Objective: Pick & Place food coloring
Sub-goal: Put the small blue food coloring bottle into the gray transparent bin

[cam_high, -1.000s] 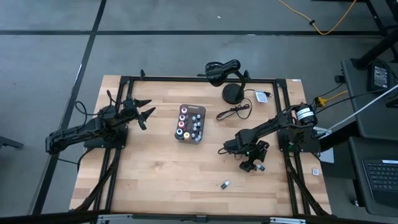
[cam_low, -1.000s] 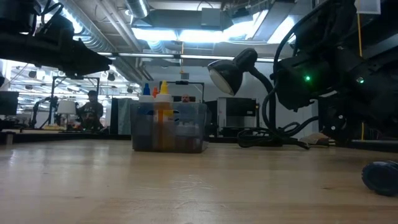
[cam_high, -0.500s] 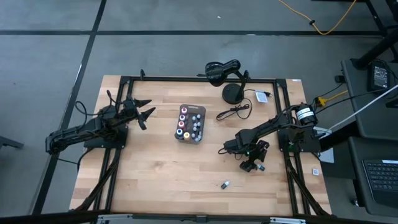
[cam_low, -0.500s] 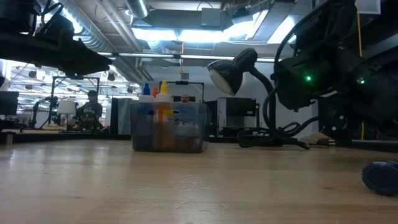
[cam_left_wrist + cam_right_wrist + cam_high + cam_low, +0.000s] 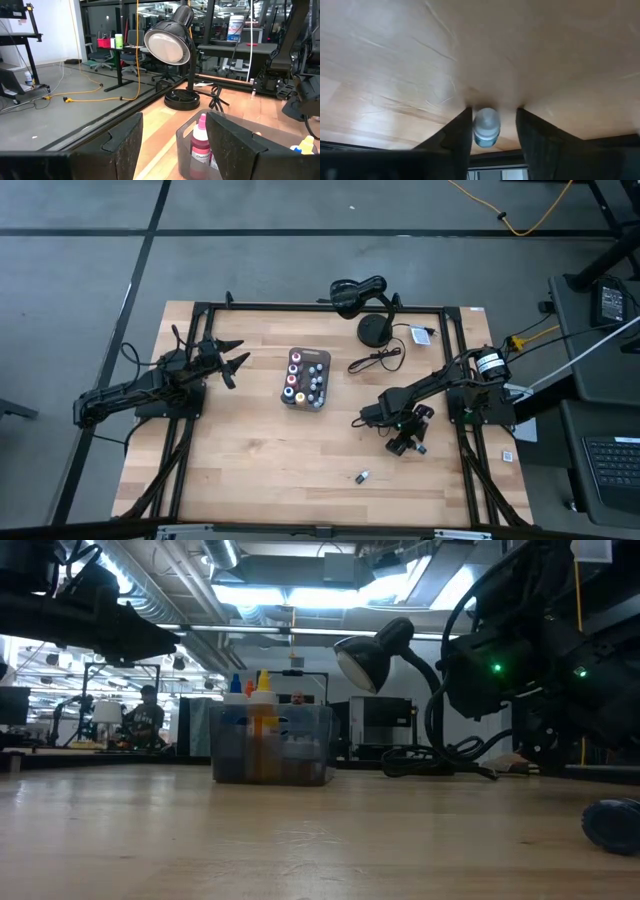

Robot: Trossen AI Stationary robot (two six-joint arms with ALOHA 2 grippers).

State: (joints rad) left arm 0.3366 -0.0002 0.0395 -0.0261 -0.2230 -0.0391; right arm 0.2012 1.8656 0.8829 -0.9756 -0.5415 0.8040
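A gray tray stands mid-table with several small food coloring bottles upright in it; the left wrist view shows a pink one. My right gripper slants down at the wood right of the tray, its fingers either side of a tiny pale-capped bottle on the table. Another small bottle lies loose near the front edge. My left gripper waits open and level, left of the tray. My right gripper has one finger right against the pale-capped bottle's side, but I cannot tell whether it touches. A strip of wood shows between the bottle and the other finger. The fingers slant down from above.
A black desk lamp on a round base stands at the far edge, its cable looping toward the tray. A black frame borders the wooden top. Bare wood lies between the tray and the near edge.
My right gripper's fingers have drawn closer together around the small bottle, while the hand stayed where it was.
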